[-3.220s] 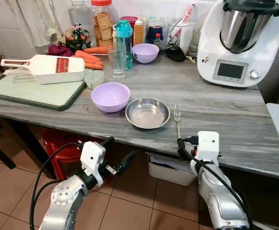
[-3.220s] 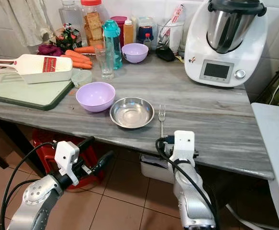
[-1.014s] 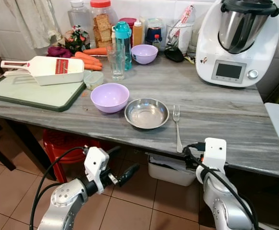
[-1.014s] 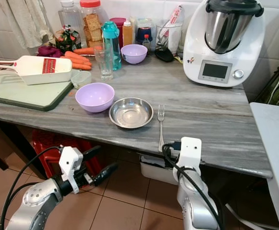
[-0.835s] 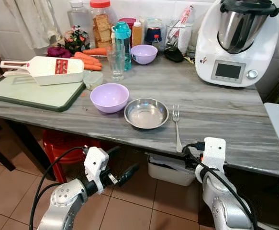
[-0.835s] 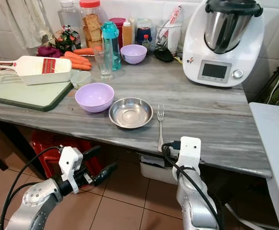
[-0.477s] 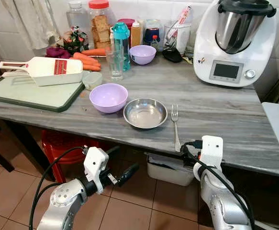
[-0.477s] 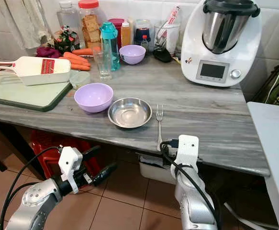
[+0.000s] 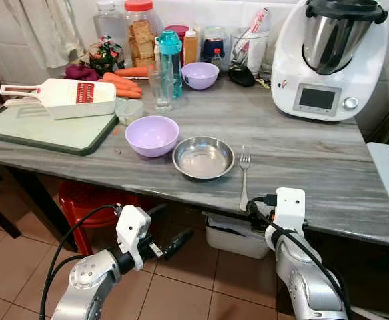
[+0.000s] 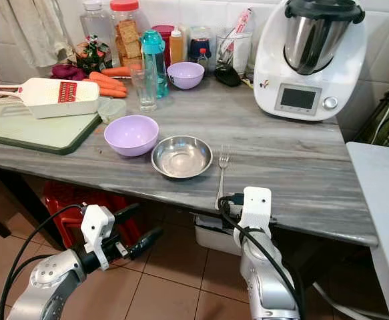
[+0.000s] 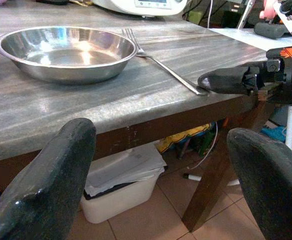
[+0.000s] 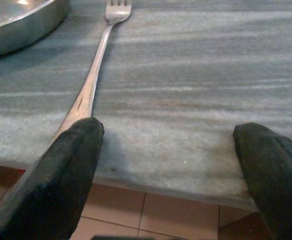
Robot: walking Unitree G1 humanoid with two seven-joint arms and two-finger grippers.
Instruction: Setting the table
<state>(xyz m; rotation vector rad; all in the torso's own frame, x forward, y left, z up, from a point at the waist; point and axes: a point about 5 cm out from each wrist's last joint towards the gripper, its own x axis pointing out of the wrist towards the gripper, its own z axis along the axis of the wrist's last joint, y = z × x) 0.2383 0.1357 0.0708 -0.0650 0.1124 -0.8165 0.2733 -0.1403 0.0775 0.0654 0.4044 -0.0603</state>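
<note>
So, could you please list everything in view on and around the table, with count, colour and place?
Table: one, grey.
Steel dish: one, silver, front centre.
Fork: one, silver, right of dish.
Bowls: two, lilac, one beside dish, one at the back.
Glass: one, clear.
Bottle: one, teal.
Carrots: several, orange.
Slicer: one, white, on green cutting board.
Kitchen machine: one, white.
Stool: one, red, underneath.
Left gripper: open, in front of table edge.
Right gripper: open, one finger at fork handle's end.
</note>
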